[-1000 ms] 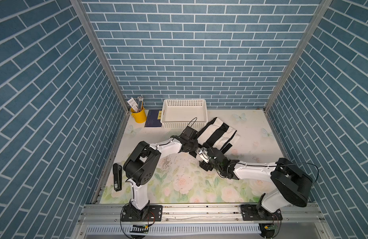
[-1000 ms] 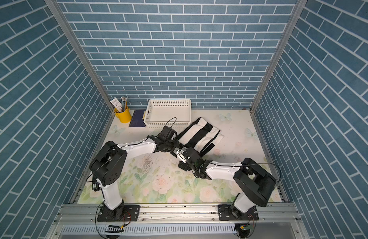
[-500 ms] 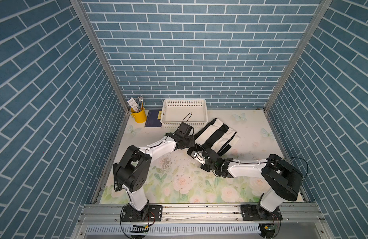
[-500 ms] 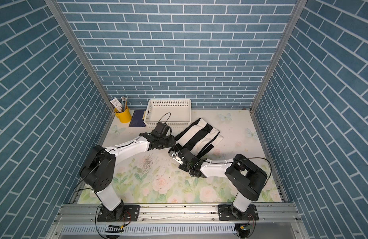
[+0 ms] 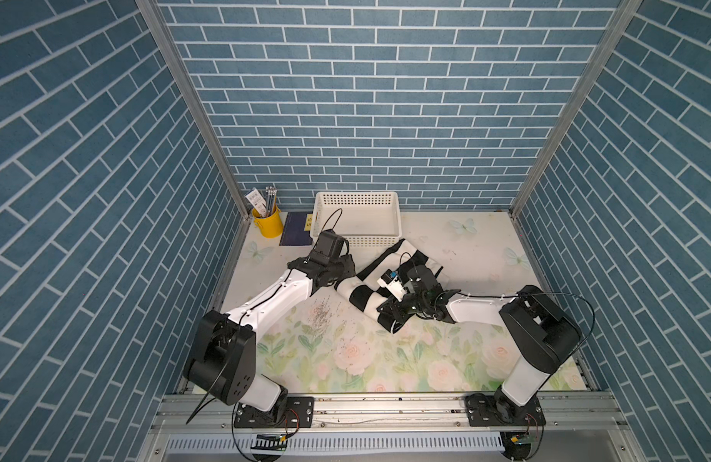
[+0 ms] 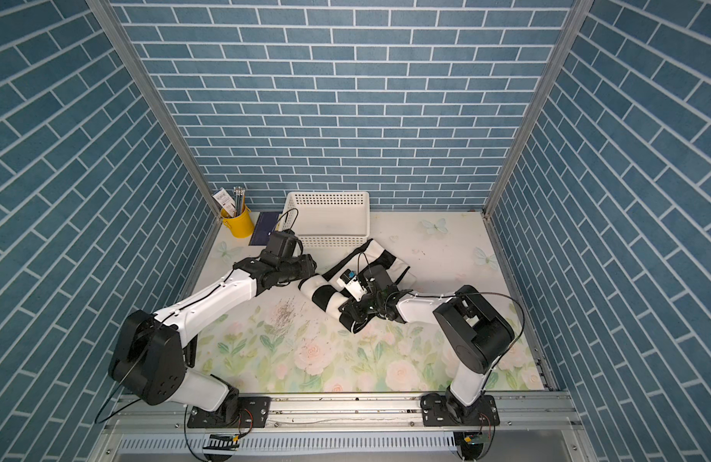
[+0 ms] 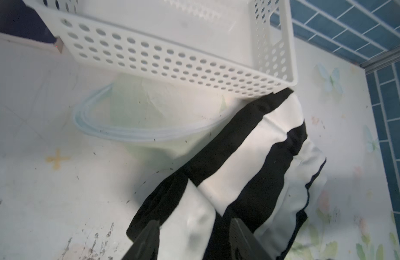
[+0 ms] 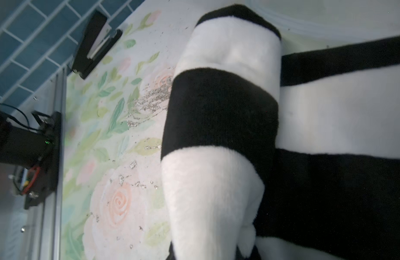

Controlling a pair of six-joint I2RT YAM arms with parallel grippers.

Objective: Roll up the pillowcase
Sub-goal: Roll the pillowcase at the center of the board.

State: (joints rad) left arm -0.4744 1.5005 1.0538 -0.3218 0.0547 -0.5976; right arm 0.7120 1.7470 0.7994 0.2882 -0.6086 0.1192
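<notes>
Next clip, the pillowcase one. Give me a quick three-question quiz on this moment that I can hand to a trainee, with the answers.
1. True or false: the pillowcase is rolled up completely.
2. What stands next to the dark blue notebook in the far corner? A. a yellow cup; B. a red kettle; C. a green bottle.
3. Which is at the roll's end nearer the front rail: the left gripper or the right gripper?

Key
1. False: one part lies flat, towards the white basket.
2. A.
3. The right gripper.
</notes>
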